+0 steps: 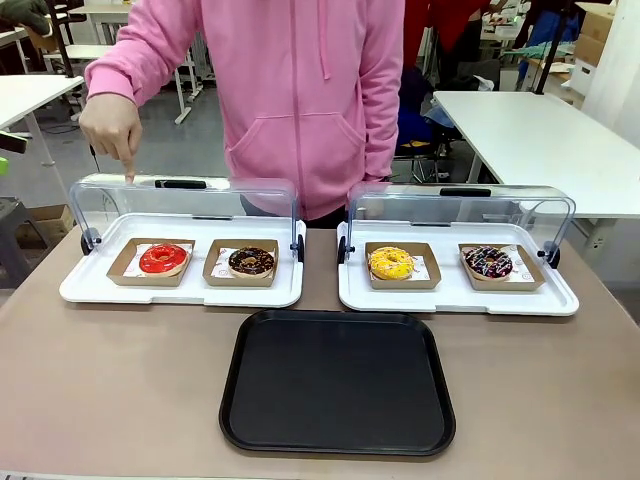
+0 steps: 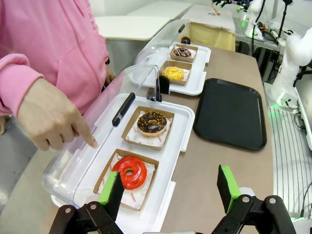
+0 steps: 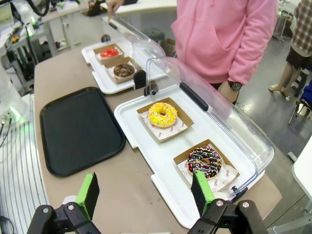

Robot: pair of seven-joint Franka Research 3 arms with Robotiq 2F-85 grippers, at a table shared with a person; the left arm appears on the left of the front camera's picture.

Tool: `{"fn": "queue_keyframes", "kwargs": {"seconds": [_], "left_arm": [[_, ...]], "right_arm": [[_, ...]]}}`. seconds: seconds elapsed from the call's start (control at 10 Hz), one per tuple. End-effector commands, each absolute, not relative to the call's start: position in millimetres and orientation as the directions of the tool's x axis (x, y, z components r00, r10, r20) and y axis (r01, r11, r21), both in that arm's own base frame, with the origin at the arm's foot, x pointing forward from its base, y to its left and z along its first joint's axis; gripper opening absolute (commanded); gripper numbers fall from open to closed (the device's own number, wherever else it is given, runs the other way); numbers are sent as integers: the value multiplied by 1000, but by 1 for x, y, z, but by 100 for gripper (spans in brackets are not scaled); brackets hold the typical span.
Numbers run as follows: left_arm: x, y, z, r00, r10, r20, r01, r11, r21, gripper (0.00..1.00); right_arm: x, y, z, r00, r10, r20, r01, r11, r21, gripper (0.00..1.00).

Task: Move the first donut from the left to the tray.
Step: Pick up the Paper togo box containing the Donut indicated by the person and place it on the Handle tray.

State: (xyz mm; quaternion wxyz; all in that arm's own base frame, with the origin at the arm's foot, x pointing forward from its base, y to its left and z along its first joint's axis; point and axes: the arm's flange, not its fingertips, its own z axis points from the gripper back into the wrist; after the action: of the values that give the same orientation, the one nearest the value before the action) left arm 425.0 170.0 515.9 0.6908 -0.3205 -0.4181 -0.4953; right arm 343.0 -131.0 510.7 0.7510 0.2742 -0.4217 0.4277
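Note:
The red-glazed donut (image 1: 164, 258) lies in its brown cardboard holder at the left end of the left white tray, under a raised clear lid. In the left wrist view the red donut (image 2: 129, 172) is just beyond my open left gripper (image 2: 170, 190), close to its left green pad (image 2: 112, 192). A person's hand (image 1: 115, 130) points a finger down at that lid, right above the donut. The black tray (image 1: 337, 380) lies bare at the table's near middle. My right gripper (image 3: 145, 192) is open over the table's right end, with the black tray (image 3: 78, 129) to its left.
A chocolate donut (image 1: 251, 262) shares the left white tray (image 1: 80, 290). The right white tray (image 1: 560, 298) holds a yellow donut (image 1: 391, 263) and a sprinkled chocolate donut (image 1: 488, 262). Both dome lids stand open toward the person in pink.

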Motion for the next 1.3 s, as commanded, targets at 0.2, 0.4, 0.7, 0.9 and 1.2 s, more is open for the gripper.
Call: {"fn": "queue_keyframes", "kwargs": {"seconds": [0.2,0.4,0.7,0.9,1.2], "left_arm": [[438,147,540,140,-635,760,961,272,51,100],[456,121,548,161,-785,598,975,219,25,100],[483,83,517,189,-911,365,981,195,-21,100],[494,63,481,142,-952,271,989,147,-1,100],[500,49,427,50,-979,196,998,56,21,100]], "right_arm": [[346,-131,511,248,407,879,-880,475,29,100],[346,-131,511,248,407,879,-880,475,29,100],[346,-131,511,248,407,879,-880,475,29,100],[346,-131,511,248,407,879,-880,475,29,100],[346,-131,511,248,407,879,-880,475,29,100]]}}
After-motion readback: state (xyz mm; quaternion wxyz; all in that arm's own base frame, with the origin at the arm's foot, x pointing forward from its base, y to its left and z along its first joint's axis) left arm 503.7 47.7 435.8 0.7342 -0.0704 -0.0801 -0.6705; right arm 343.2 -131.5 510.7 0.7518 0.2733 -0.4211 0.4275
